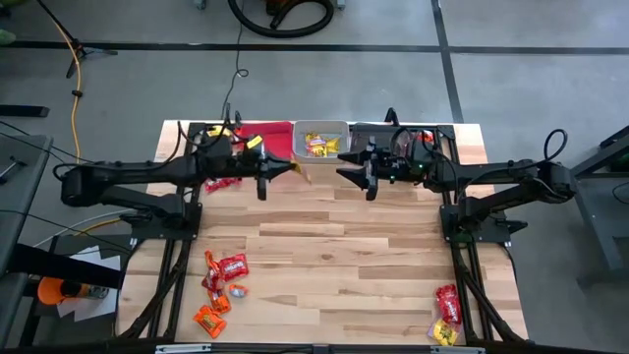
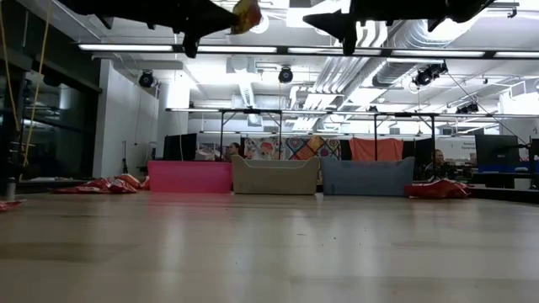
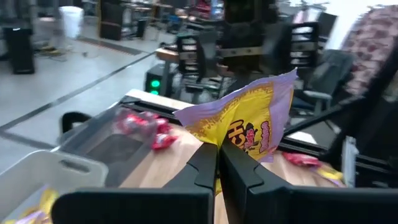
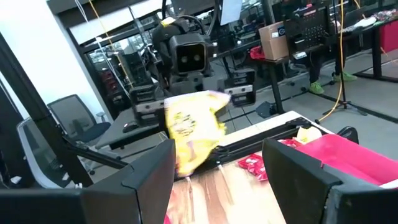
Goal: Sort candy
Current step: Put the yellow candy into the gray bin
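Left gripper [image 1: 286, 169] clamped on yellow candy packet [image 3: 249, 121], held above table [image 1: 344, 246] just before clear bin [image 1: 322, 141], right gripper [image 1: 346, 174] facing it, fingers spread, empty, other candies [image 1: 221, 285] scattered at table's near edge.

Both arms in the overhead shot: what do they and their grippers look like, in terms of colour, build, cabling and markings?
The left arm and right arm are matching dark, near-black jointed tubes on dark frames. Black cables loop off both near the wrists. The left gripper and right gripper each carry two flat, angular dark fingers. A small yellow patch sits near the left wrist; no readable markings show.
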`<state>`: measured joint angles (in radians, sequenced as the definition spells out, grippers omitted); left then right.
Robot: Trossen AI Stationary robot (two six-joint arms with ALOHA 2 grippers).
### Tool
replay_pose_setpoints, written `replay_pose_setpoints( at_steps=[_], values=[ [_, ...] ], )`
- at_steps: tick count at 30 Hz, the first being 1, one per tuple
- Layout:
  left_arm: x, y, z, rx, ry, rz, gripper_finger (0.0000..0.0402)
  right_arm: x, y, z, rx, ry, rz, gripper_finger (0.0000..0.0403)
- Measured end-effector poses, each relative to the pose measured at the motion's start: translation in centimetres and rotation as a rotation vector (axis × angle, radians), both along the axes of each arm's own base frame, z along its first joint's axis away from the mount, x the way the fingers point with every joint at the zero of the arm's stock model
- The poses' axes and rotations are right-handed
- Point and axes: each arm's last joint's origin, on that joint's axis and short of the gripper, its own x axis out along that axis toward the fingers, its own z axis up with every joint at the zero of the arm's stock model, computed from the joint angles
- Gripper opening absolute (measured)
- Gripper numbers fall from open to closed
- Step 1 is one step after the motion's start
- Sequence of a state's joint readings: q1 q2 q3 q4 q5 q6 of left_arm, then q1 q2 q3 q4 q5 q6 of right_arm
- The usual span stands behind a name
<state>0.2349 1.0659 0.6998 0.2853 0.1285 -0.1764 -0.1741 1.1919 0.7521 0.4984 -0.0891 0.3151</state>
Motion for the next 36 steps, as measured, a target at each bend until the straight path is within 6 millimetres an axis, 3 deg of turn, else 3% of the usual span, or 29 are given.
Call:
replay_pose_setpoints(
  at_steps=[16,21,27,33,36],
  values=[
    [0.0,-0.1,0.0,0.028,-0.001,-0.001,0.0000,0.0,0.0,0.2,-0.013,-0.020,-0.006,0.0236],
    [1.0,0.6,0.1,0.067,0.039,0.148,0.0000,0.0,0.0,0.4,-0.017,-0.044,-0.011,0.0236],
    [4.0,5.1,0.2,0.097,0.179,0.355,0.0000,-0.1,-0.1,1.1,-0.027,-0.115,-0.030,0.0236],
    [7.3,11.7,-1.6,0.098,0.380,0.480,0.0000,-0.2,-0.2,1.4,-0.026,-0.148,-0.081,0.0236],
    [8.7,14.0,-3.2,0.088,0.500,0.493,0.0001,-0.2,-0.2,1.4,-0.024,-0.145,-0.090,0.0236]
  ],
)
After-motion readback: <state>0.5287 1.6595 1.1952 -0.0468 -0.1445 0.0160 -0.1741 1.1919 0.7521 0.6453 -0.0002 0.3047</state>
